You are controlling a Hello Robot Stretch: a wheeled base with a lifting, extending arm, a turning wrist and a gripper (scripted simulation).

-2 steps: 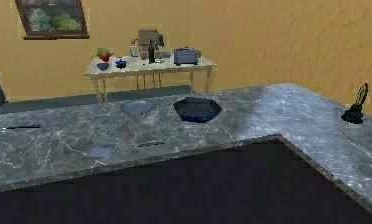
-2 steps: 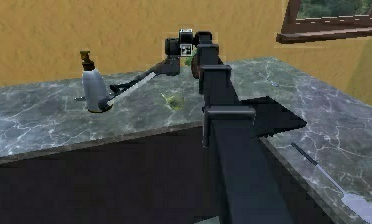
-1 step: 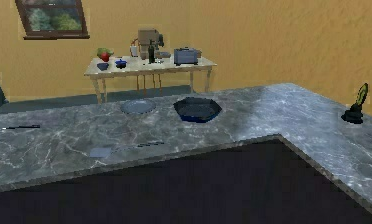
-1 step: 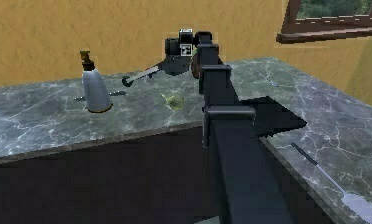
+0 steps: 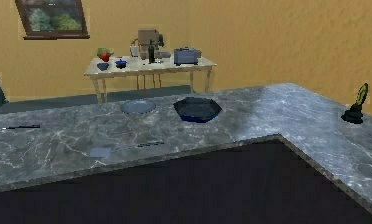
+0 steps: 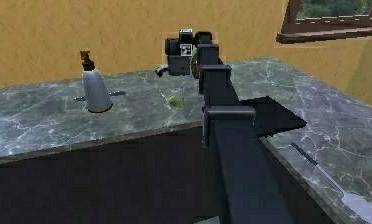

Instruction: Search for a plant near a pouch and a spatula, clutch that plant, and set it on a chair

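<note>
The gripper (image 6: 174, 58) is seen at the far end of the arm (image 6: 229, 140), above the grey marble counter (image 6: 54, 125) and against the yellow wall (image 6: 54, 35). How its fingers stand cannot be told, nor whether anything is held. A small greenish blob (image 6: 174, 100), too small to be named as the plant, lies on the counter just below the gripper in the picture. A silvery bottle (image 6: 94, 88) with a dark-gold top stands upright farther left. A thin utensil (image 6: 306, 157) lies right of the arm. In the forward view, a dark bowl (image 5: 198, 109) and a plate (image 5: 137, 106) are set on the counter; the bowl's contents cannot be made out. A small dark-based thing (image 5: 356, 104) with a yellow-green top stands at the right edge. Beyond, a laden table (image 5: 134, 71) and a window (image 5: 52, 17) are seen.
</note>
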